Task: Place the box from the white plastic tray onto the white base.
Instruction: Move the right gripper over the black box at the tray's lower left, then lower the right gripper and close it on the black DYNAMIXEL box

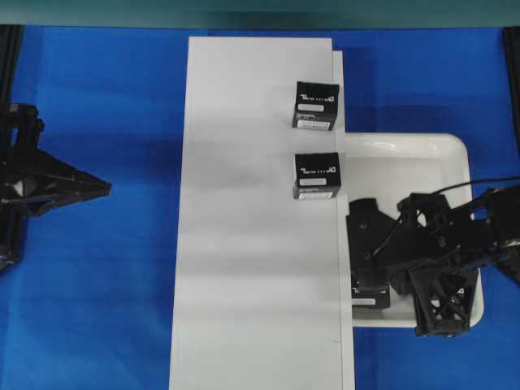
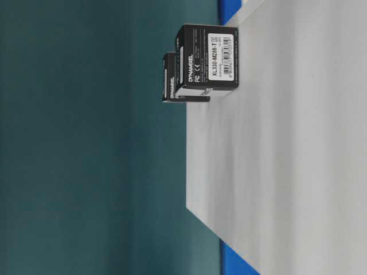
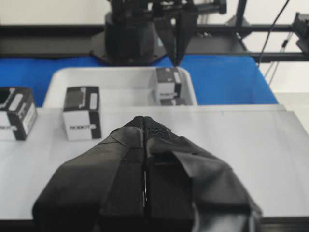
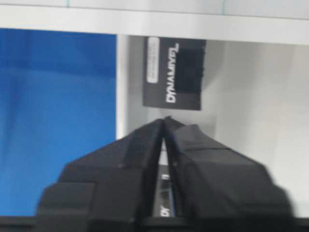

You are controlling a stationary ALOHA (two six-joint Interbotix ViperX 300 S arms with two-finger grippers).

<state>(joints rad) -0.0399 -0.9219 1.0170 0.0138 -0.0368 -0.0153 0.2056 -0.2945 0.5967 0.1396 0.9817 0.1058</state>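
Overhead view: the white base [image 1: 260,227] lies lengthwise on the blue table surface [image 1: 106,284], carrying two black boxes along its right edge, the far box [image 1: 315,105] and the near box [image 1: 317,175], each with white lettering on top. The white plastic tray [image 1: 422,154] adjoins that right edge, and the box [image 1: 370,296] still in it sits at the tray's near-left corner, largely hidden by the right gripper [image 1: 357,236], whose fingers are slightly apart above it and hold nothing. The left gripper [image 1: 106,188], clenched and empty, hangs over the table surface well left of the base.
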